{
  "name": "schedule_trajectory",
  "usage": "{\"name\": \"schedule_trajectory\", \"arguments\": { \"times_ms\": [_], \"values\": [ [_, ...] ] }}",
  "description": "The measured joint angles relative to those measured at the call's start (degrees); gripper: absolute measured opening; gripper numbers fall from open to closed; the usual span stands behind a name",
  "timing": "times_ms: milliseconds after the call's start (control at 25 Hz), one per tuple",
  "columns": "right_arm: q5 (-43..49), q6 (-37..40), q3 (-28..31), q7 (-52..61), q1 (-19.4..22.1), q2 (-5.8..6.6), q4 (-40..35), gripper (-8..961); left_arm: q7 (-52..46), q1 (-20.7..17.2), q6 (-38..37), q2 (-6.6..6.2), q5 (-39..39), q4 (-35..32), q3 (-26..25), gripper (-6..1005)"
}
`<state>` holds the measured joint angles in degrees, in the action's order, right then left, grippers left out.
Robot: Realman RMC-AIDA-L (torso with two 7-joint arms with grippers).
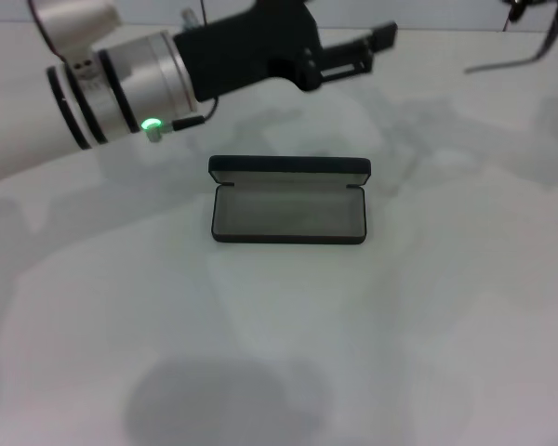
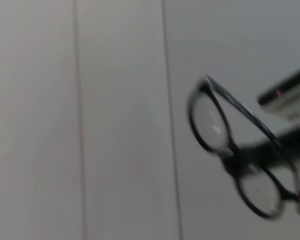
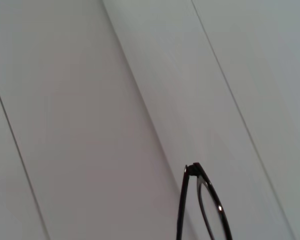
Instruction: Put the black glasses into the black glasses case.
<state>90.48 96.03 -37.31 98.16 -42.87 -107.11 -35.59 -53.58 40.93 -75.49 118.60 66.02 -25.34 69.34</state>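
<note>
Status: case [image 1: 288, 212] is open on the table [image 1: 428, 325], dead centre in front of me. Lid is up at the far side, grey lining is showing and nothing is in it. Its long axis runs left-right across me.

Glasses [image 1: 549, 42] aren't in it yet. They're off at the far right edge of the head view, beyond the case and well apart from it, with one temple trailing down toward my left. They look lifted rather than lying flat, so my guess is the right arm has them. The right hand itself isn't visible, so I can't tell its grip.

Left hand [image 1: 377, 48] is reached across past the far side of the case, pointing right at the glasses. Its fingers are spread with table showing between them, and it holds nothing.

What the next move turns on: the glasses sit up and to the right of the case, on the right arm's side. They need to come in and toward me, with the frame turned parallel to the case's long axis.

View differences:
- Left wrist shows the glasses [image 2: 230, 155] front-on, both lenses tilted, with blurred hardware behind them.
- Right wrist shows only one lens edge and a hinge [image 3: 195, 170].
- Neither wrist shows the case; only the head view does.
</note>
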Motion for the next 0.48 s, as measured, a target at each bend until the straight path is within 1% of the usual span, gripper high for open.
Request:
{"name": "schedule_trajectory", "arguments": {
  "times_ms": [80, 200, 240, 280, 360, 480],
  "values": [
    [-1.97, -1.88, 0.01, -2.22, -0.33, -1.11, -0.81, 117, -0.74, 0.81, -0.24, 0.43, 2.22, 0.10, 0.01, 798],
    [-3.91, -6.02, -0.37, -5.79, -0.66, -3.68, -3.06, 117, -3.43, 1.94, -2.31, 0.81, 4.82, -0.18, 0.15, 798],
    [-3.92, -7.70, -0.67, -6.60, -0.89, -4.72, -4.31, 117, -4.12, 2.21, -2.99, 0.81, 5.14, -0.24, 0.14, 798],
    [-3.79, -8.64, -1.04, -6.94, -1.17, -5.33, -5.04, 117, -5.32, 2.70, -4.82, 0.76, 6.00, -0.26, 0.19, 798],
    [-3.50, -9.95, -1.97, -7.11, -1.72, -5.95, -5.87, 117, -6.50, 3.36, -7.65, 0.60, 6.98, -0.27, 0.20, 798],
    [-3.58, -11.28, -3.52, -7.20, -2.74, -6.25, -5.77, 117, -7.16, 3.93, -11.15, 0.53, 7.30, -0.29, 0.19, 798]
  ]
}}
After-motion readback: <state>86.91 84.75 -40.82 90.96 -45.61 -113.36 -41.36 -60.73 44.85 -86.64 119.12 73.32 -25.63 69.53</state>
